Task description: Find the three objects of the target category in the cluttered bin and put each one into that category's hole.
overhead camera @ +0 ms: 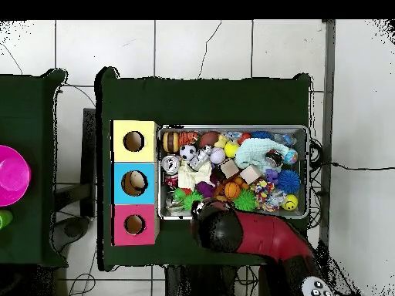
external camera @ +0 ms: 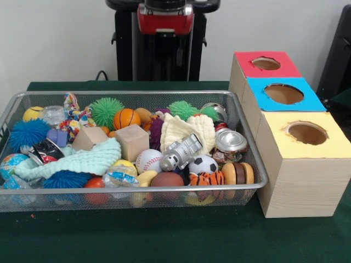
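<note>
On the green table (external camera: 164, 241) I see the wire mesh bin (external camera: 137, 94) packed with toys, and beside it a wooden box (external camera: 296, 181) with 3 holes under red (external camera: 266, 63), blue (external camera: 283, 93) and yellow (external camera: 307, 132) panels. From overhead, the red and black arm (overhead camera: 262, 239) sits at the bin's edge; I cannot tell the gripper's state. Inside the bin lie a mint cloth (external camera: 82, 161), wooden cube (external camera: 132, 141), crushed can (external camera: 230, 143), baseball (external camera: 148, 160) and soccer ball (external camera: 203, 164).

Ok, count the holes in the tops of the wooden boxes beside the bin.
3, one per box: the round hole in the red top farthest back, the blue top in the middle, the yellow top nearest the camera.
</note>
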You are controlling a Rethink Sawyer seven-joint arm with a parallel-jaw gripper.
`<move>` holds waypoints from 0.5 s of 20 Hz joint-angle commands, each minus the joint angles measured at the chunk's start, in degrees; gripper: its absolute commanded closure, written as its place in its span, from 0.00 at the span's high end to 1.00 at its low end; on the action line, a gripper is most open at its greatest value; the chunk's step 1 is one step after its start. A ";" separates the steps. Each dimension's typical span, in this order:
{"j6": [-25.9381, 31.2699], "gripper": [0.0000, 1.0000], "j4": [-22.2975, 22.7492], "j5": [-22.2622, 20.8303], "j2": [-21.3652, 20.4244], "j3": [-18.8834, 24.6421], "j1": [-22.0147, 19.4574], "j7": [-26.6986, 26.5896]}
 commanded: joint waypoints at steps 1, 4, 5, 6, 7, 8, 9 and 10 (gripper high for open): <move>-0.24 1.00 -13.96 -7.75 9.74 8.75 -0.91 -8.78; 1.14 1.00 -15.79 -9.41 10.69 10.30 -1.96 -9.08; 0.73 1.00 -16.16 -10.06 11.11 11.04 -2.54 -9.31; 0.30 1.00 -16.08 -10.56 11.46 11.19 -2.76 -8.91; -0.33 1.00 -16.33 -11.28 11.95 11.47 -3.02 -8.52; -0.88 1.00 -16.19 -12.04 12.20 11.93 -3.35 -8.35; -1.60 1.00 -16.23 -12.61 12.73 12.47 -3.77 -8.04; -2.05 1.00 -16.06 -13.13 12.99 12.79 -3.97 -7.64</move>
